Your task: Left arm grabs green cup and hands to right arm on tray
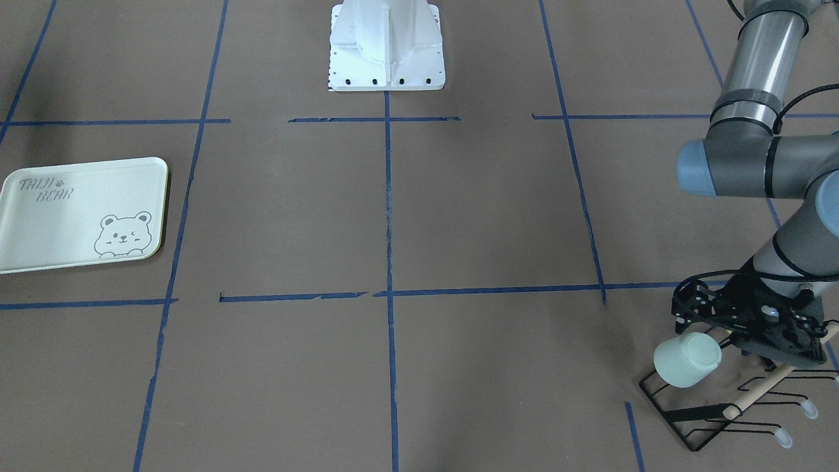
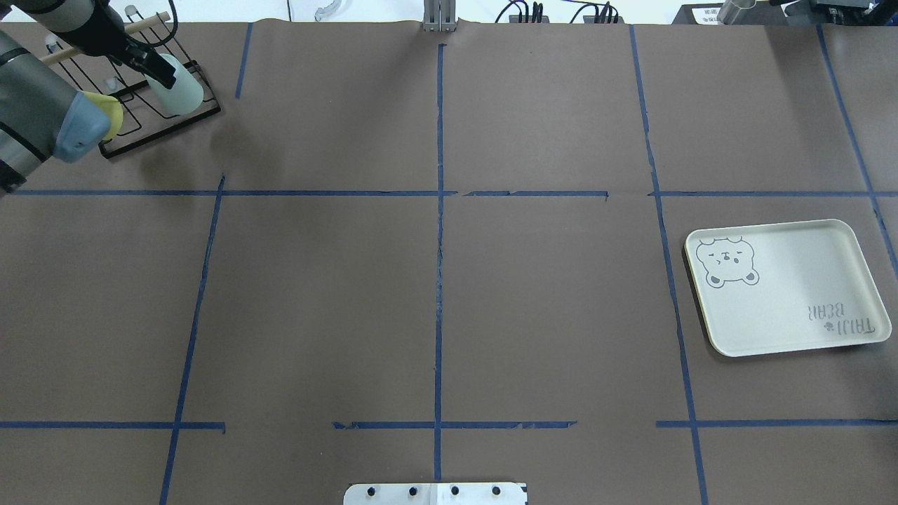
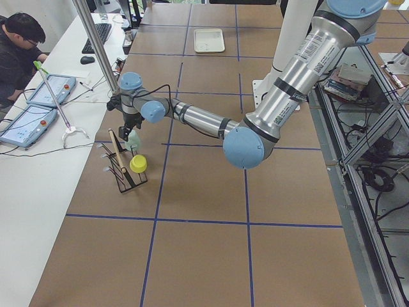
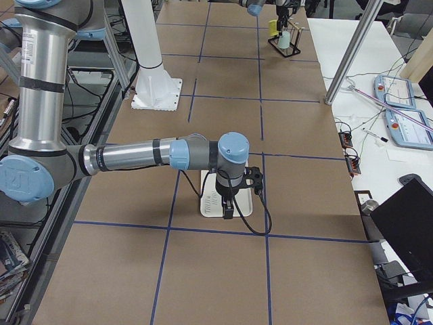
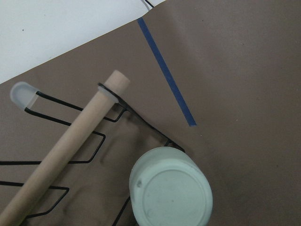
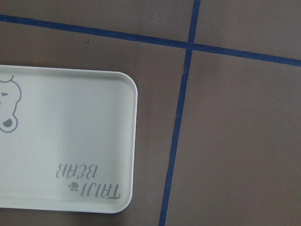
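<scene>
The green cup (image 1: 687, 359) sits upside down on a prong at the end of a black wire rack (image 1: 695, 419), at the table's far left corner (image 2: 179, 88). The left wrist view shows its base (image 5: 171, 190) from close above. My left gripper (image 1: 727, 337) hangs just over and beside the cup, with its jaws apart. The tray (image 2: 793, 294) lies bare on my right side (image 1: 39, 223). My right gripper (image 4: 226, 203) hovers over the tray's corner (image 6: 70, 141); I cannot tell if it is open or shut.
A yellow cup (image 2: 112, 116) sits on the same rack, partly behind my left wrist. A wooden dowel (image 5: 70, 150) runs along the rack top. The robot's white base (image 1: 387, 46) stands mid-table. An operator (image 3: 16, 51) sits at a side desk.
</scene>
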Robot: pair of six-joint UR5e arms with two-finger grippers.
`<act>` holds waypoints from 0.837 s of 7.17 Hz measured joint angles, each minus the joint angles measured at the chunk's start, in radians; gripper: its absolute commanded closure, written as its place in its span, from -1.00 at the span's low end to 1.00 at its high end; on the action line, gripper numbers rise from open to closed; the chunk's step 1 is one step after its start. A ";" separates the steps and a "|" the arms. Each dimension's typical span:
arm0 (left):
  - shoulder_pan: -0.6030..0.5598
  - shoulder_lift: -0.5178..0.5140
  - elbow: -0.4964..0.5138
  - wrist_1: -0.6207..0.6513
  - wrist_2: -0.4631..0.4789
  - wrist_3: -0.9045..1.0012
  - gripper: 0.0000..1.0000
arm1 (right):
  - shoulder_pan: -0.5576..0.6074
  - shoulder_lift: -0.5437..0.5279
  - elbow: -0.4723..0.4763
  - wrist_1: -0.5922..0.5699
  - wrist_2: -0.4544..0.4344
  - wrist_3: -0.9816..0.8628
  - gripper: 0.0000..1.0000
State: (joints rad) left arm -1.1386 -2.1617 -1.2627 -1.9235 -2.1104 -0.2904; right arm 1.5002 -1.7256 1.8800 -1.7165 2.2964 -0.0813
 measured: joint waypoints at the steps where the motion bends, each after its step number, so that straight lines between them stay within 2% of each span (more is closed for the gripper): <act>1: 0.004 -0.009 0.023 -0.008 0.001 -0.001 -1.00 | 0.000 0.000 0.000 0.000 0.000 0.000 -1.00; 3: 0.020 -0.022 0.056 -0.020 0.002 -0.003 -1.00 | 0.000 -0.001 -0.001 0.000 0.000 -0.001 -1.00; 4: 0.025 -0.028 0.066 -0.021 0.002 -0.004 -0.85 | 0.000 -0.001 -0.001 0.000 0.000 -0.001 -1.00; 6: 0.027 -0.033 0.073 -0.021 0.003 -0.004 -0.33 | 0.000 -0.002 -0.001 0.000 0.000 -0.002 -1.00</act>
State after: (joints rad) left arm -1.1112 -2.1943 -1.1898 -1.9447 -2.1073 -0.2941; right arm 1.5002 -1.7272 1.8791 -1.7165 2.2964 -0.0828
